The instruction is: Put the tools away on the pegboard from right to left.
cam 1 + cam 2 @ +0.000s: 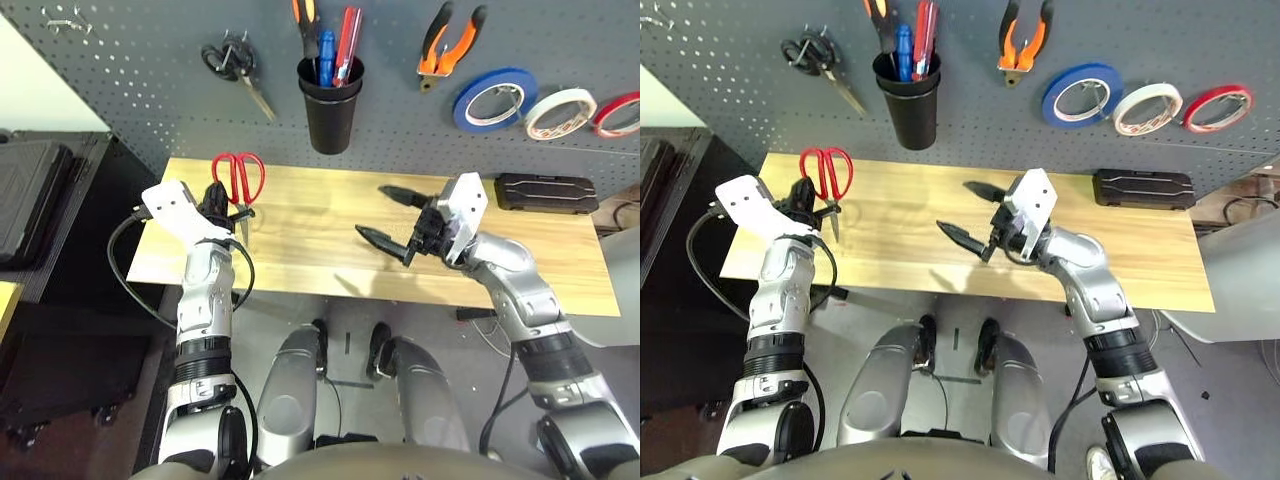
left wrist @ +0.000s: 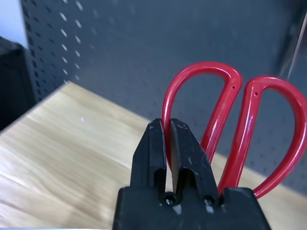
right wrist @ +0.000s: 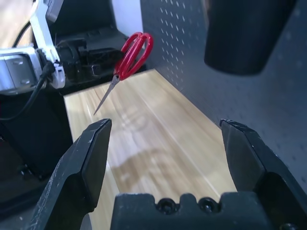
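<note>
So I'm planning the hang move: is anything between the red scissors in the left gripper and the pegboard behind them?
Nothing visible does. The left gripper holds the red-handled scissors above the table, and the pegboard stretch behind them is bare; the black-handled scissors hang higher up.

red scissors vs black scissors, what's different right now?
The red-handled scissors are held off the wooden table in the left gripper, fingers shut on one handle loop, handles up and blades pointing down. The black-handled scissors hang on the pegboard, untouched, blades slanting down toward the black cup. Handle colour differs: red against black. Both are closed, with handles uppermost.
</note>
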You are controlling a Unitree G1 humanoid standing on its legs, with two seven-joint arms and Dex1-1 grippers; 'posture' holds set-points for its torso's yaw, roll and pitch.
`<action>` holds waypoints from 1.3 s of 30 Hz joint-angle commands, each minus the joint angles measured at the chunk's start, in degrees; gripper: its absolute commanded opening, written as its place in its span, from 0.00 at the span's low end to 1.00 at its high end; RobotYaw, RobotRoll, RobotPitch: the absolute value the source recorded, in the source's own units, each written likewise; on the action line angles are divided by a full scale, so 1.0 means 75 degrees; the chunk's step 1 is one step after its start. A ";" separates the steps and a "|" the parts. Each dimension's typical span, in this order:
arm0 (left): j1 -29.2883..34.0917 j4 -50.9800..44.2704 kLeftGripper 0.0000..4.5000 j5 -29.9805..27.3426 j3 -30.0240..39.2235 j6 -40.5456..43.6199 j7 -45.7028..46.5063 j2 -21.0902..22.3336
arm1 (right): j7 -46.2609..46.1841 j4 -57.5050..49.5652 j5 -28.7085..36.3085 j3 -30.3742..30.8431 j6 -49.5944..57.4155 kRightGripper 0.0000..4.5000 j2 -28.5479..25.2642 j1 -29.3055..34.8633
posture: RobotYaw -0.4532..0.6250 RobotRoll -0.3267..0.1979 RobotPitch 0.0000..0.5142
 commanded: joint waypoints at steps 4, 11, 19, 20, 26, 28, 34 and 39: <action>0.0334 -0.1285 0.00 -0.0359 0.0104 0.0308 0.0186 -0.0141 | 0.0223 -0.0307 0.0571 -0.0440 -0.0254 1.00 -0.0039 -0.0044 | 0.73 0.62 0.45; 0.0225 -0.1924 0.00 -0.0580 0.0165 0.0615 0.0266 -0.0084 | 0.0291 -0.0264 0.0818 -0.0581 -0.0607 1.00 0.0132 -0.0166 | 0.74 0.62 0.44; -0.0156 -0.2193 0.00 -0.0824 0.0323 0.0808 0.0374 0.0104 | 0.0241 -0.0311 0.1048 -0.0687 -0.0950 1.00 0.0332 -0.0322 | 0.74 0.62 0.43; -0.0227 -0.2233 0.00 -0.0861 0.0333 0.0843 0.0389 0.0121 | 0.0227 -0.0303 0.1059 -0.0713 -0.1008 1.00 0.0353 -0.0354 | 0.74 0.62 0.43; -0.0652 -0.2351 0.00 -0.1075 0.0376 0.1047 0.0402 0.0235 | 0.0161 -0.0279 0.1071 -0.0772 -0.1146 1.00 0.0476 -0.0419 | 0.74 0.62 0.43; -0.0745 -0.2348 0.00 -0.1117 0.0378 0.1094 0.0386 0.0271 | 0.0112 -0.0312 0.1051 -0.0749 -0.1134 1.00 0.0488 -0.0390 | 0.73 0.62 0.42; -0.1135 -0.2118 0.00 -0.1214 0.0300 0.1146 0.0292 0.0325 | -0.0029 -0.0421 0.0966 -0.0630 -0.0973 1.00 0.0445 -0.0316 | 0.72 0.62 0.42; -0.1612 -0.1869 0.00 -0.1277 0.0193 0.1175 0.0260 0.0292 | -0.0029 -0.0521 0.0950 -0.0554 -0.0894 1.00 0.0391 -0.0222 | 0.71 0.62 0.42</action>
